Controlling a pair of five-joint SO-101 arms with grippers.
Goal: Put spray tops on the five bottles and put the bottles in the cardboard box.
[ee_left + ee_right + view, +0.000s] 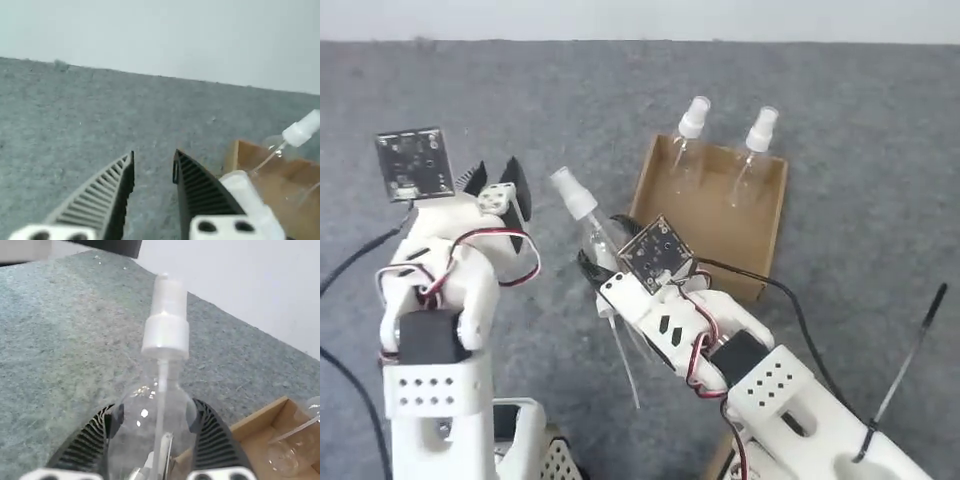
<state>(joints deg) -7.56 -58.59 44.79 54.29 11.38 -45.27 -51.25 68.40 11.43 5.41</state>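
My right gripper (pixel 155 409): clenched on the clear bottle (pixel 137 412), its spray top (pixel 166 322) jutting past my fingertips.
My left gripper (pixel 153 156): spread apart above grey carpet (pixel 75 110).

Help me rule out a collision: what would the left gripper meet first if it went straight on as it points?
The way looks free: the open left gripper points over grey carpet toward the wall. Probably carpet first; depth is unclear. The cardboard box sits off to one side.
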